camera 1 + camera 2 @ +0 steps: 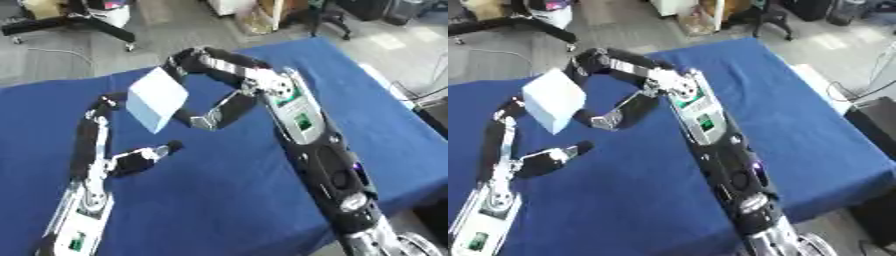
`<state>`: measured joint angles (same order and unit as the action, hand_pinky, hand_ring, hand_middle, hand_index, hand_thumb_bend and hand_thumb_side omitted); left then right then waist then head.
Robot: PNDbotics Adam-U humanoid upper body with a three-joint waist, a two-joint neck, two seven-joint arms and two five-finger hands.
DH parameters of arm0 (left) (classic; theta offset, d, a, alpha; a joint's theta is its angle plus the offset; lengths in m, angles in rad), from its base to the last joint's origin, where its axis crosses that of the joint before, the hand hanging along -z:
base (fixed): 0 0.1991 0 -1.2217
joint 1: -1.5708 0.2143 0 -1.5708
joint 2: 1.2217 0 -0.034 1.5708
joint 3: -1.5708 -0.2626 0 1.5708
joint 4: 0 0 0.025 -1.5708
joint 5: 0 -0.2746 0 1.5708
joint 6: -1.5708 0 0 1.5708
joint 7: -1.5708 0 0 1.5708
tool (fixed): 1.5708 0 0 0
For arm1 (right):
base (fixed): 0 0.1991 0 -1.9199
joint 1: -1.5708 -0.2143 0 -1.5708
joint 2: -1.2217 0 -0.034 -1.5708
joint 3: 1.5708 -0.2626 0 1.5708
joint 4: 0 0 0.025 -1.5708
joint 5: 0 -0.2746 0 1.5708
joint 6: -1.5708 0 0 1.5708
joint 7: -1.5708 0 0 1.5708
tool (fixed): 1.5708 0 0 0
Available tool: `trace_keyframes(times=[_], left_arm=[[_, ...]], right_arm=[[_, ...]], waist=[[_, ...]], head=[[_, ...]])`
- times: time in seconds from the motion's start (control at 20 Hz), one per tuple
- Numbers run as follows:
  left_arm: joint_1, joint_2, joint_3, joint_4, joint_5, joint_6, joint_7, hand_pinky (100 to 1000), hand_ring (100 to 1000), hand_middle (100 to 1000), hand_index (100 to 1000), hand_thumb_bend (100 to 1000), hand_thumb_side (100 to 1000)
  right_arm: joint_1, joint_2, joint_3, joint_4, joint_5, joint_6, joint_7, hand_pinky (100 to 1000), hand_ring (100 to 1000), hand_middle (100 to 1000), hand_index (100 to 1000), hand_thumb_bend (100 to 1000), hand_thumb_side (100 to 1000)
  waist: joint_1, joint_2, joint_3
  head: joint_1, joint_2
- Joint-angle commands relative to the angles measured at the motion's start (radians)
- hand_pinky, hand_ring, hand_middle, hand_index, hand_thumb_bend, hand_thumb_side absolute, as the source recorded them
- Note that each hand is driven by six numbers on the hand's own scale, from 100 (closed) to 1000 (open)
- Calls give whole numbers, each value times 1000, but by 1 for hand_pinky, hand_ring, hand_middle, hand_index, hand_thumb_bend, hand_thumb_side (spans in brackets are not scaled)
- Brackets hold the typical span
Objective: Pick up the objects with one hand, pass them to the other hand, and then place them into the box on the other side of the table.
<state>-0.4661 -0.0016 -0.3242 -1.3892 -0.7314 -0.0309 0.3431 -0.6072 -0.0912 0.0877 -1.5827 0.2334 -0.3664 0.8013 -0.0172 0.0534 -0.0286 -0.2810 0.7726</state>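
Observation:
A pale blue-white box (157, 100) hangs tilted above the blue table (219, 200), left of centre. My right hand (262, 86) reaches in from the lower right. Its fingers (197, 59) curl over the box's top edge and its thumb (210, 117) sits under the box's lower right side. My left hand (94, 172) comes up from the lower left with its fingers (98, 117) bent towards the box. Their tips lie against the box's left edge. The left thumb (147, 156) sticks out to the right, apart from the box. The box hides where the fingertips meet it.
The table's far edge (262, 47) runs just behind the hands and its right edge (411, 115) drops to the floor. A black wheeled stand (79, 22) and other furniture sit beyond the table.

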Motion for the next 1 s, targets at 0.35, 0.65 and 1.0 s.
trace_keyframes(times=[0.35, 0.65, 1.0], left_arm=[[-19, -8, -5, -9, 12, -12, 17, 797, 735, 737, 829, 939, 471], [-21, -11, -8, -5, 22, -19, 18, 795, 734, 735, 827, 940, 471], [-24, -15, -14, -4, 38, -40, 19, 787, 712, 705, 799, 917, 469]], right_arm=[[-14, 5, -6, 10, 24, -23, 13, 806, 795, 659, 464, 100, 147], [-15, 9, -6, 19, 41, -29, 10, 806, 795, 659, 463, 100, 146], [-14, 12, -6, 31, 54, -31, 8, 806, 795, 657, 462, 100, 147]], waist=[[-7, -26, -1], [-8, -26, -1], [-8, -26, -2]], head=[[-4, -3], [-6, -3], [-7, -3]])
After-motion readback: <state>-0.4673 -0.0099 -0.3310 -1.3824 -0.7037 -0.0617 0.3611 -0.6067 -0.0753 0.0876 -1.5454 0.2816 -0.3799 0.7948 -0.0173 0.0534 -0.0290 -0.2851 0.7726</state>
